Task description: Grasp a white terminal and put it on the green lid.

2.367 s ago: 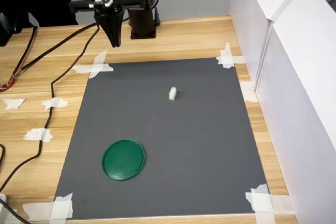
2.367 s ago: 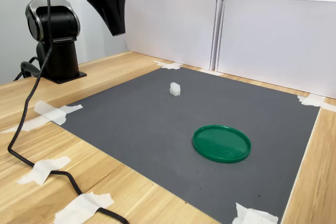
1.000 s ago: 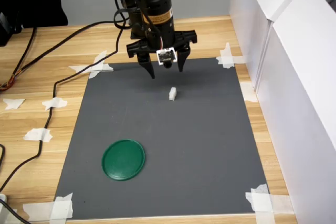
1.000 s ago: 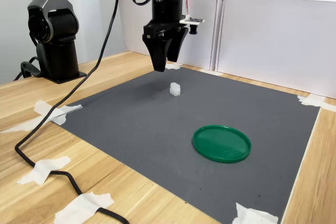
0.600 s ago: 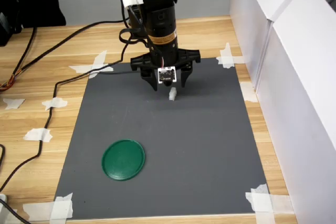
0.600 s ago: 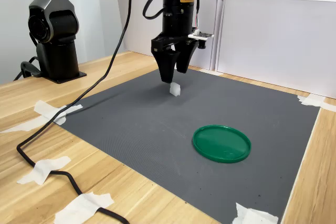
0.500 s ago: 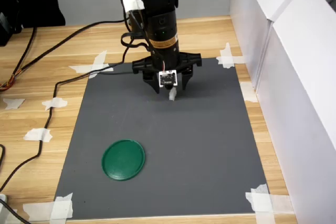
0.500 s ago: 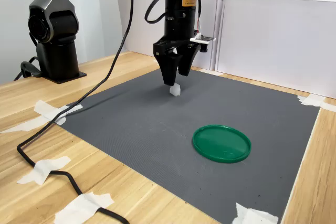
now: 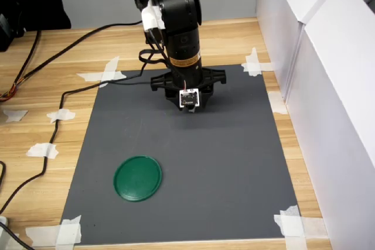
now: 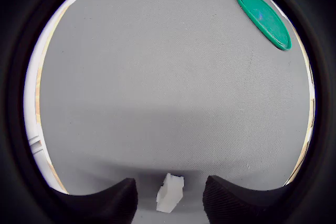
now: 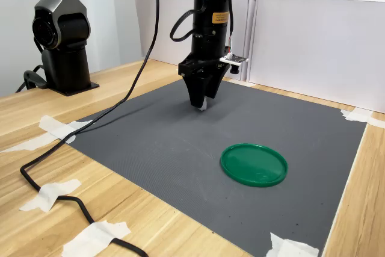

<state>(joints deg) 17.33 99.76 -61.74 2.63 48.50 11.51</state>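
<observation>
The white terminal [image 10: 170, 199] lies on the grey mat, seen in the wrist view between my two dark fingertips [image 10: 114, 202], with a gap on each side. My gripper [image 10: 169, 195] is open and lowered around it. In both exterior views the gripper [image 9: 190, 109] [image 11: 201, 105] points straight down at the mat's far middle and hides most of the terminal. The green lid [image 9: 137, 178] [image 11: 253, 164] [image 10: 262, 18] lies flat on the mat, well apart from the gripper, nearer the front edge in the first exterior view.
The grey mat [image 9: 234, 162] is taped to a wooden table [image 9: 53, 121]. White panels [image 9: 328, 86] wall the first exterior view's right. A black cable [image 9: 76, 86] trails over the table at that view's left. The arm's base [image 11: 60, 40] stands at the second exterior view's left.
The gripper has swung from the table's back over the mat, come above the terminal and dropped until its open fingers straddle it. Terminal and lid have not moved.
</observation>
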